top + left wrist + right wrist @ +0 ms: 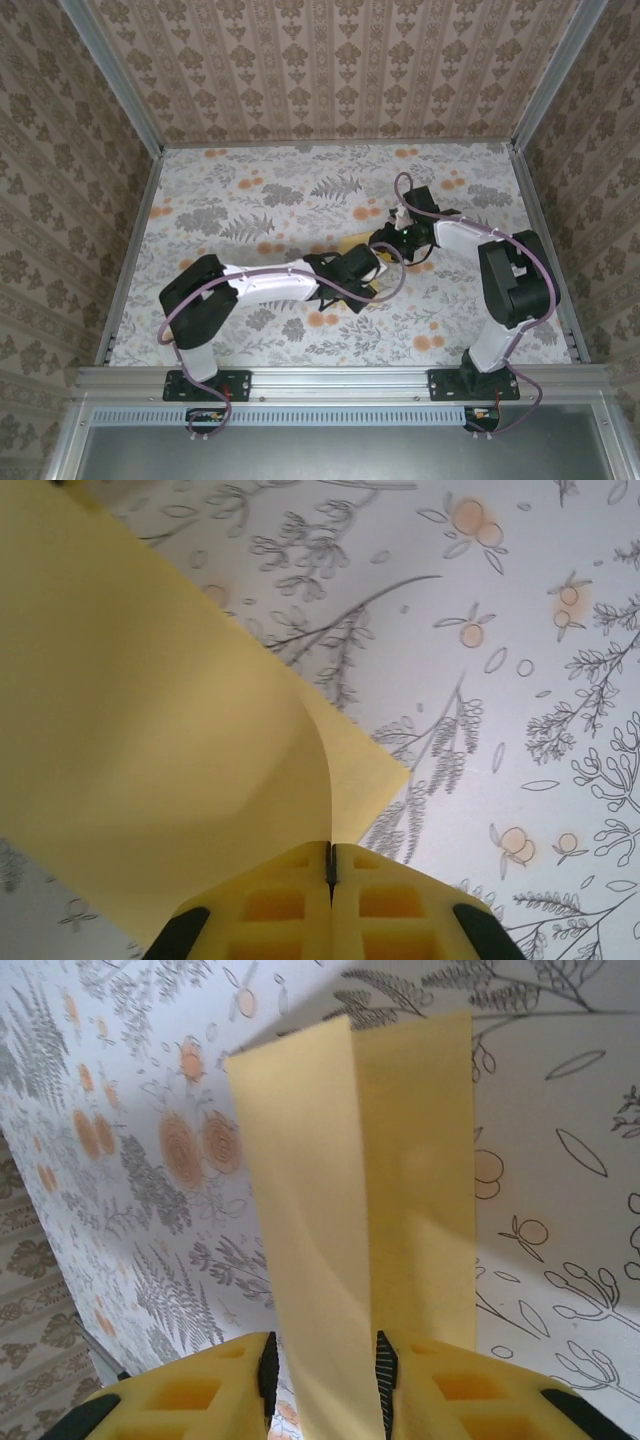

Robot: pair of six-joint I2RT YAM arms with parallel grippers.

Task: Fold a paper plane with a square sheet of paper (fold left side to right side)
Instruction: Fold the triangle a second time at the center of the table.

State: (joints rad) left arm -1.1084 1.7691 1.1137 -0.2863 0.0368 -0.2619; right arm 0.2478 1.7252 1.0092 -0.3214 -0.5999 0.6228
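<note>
paperguy: Yellow fingers of the left gripper, closest in view, are seen clamped tight, with an edge of the paper pinched in the seam. How should that sheet be expected to handle?

yam_fan: Featherweight and floppy, it'd be judged. It's bowed up off the counter from the pinch, so it can be bent by the slightest pull and creased or torn easily. Best taken at an edge or corner, never mid-sheet. At the right gripper the jaws are stood apart, with a raised flap running up between them and a flatter layer just beside it. Nothing looks squeezed there, though contact at the pads can't be ruled out. From above, the paper is found mid-counter, tucked between both arms' tips.
</note>
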